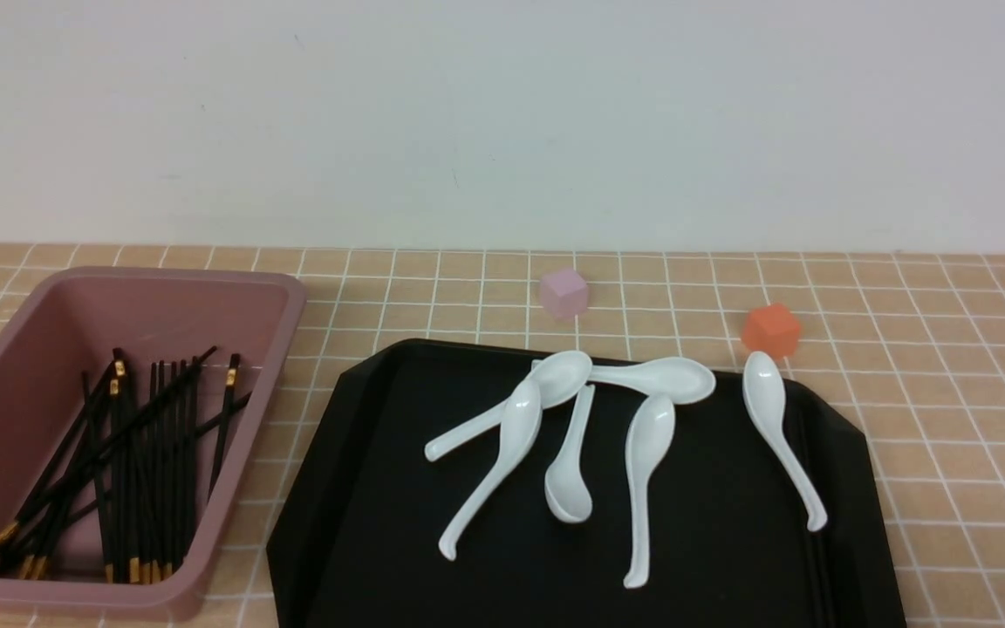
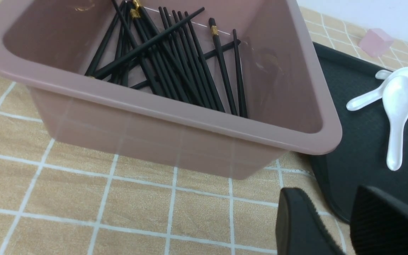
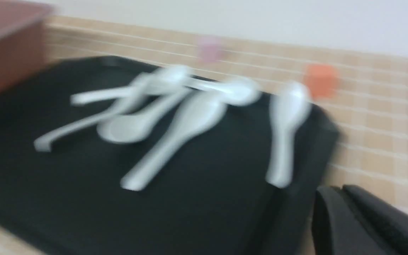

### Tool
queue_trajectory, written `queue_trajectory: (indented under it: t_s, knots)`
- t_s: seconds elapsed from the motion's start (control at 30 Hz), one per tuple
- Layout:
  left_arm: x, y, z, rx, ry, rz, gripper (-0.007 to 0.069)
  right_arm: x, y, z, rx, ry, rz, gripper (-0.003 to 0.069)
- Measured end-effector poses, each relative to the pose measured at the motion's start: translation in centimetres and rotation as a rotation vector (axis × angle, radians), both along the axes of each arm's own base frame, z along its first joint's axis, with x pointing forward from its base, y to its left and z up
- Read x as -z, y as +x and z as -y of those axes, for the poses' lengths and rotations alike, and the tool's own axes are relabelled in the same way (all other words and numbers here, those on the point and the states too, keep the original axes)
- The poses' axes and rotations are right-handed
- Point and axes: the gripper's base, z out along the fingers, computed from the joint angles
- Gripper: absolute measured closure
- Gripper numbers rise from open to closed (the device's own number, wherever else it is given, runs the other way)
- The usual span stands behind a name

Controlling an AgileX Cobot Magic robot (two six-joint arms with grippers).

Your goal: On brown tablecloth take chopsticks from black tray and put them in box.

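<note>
The pink box (image 1: 284,301) stands at the left on the brown tablecloth (image 1: 947,392) and holds several black chopsticks (image 1: 132,453) with gold bands. They also show in the left wrist view (image 2: 175,60). The black tray (image 1: 712,532) lies in the middle. Faint dark lines (image 1: 812,558) by its right rim may be chopsticks; I cannot tell. My left gripper (image 2: 328,193) is open and empty, well above the cloth, nearer the front than the box (image 2: 197,120) and the tray (image 2: 363,148). My right gripper (image 3: 335,191) is shut, at the tray's right edge (image 3: 317,141); that view is blurred.
Several white soup spoons (image 1: 642,453) lie across the tray's far half. A small pink cube (image 1: 564,292) and an orange cube (image 1: 771,330) sit on the cloth behind the tray. A white wall rises behind the table.
</note>
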Motion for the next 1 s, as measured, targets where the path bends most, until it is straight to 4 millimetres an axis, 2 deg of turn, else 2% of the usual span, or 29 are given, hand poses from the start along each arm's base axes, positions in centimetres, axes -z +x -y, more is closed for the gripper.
queue_trajectory:
  t_s: [0.1,0.27,1.0]
  knots:
    - [0.0,0.0,0.0,0.000,0.000,0.000,0.0385,1.1,-0.9,0.7,0.072,-0.005,0.006,0.0606]
    - [0.0,0.0,0.0,0.000,0.000,0.000,0.0385,1.6,-1.9,1.2,0.129,-0.018,-0.006,0.0600]
    - [0.0,0.0,0.0,0.000,0.000,0.000,0.0385,1.8,-2.0,1.4,0.152,-0.039,-0.039,0.0569]
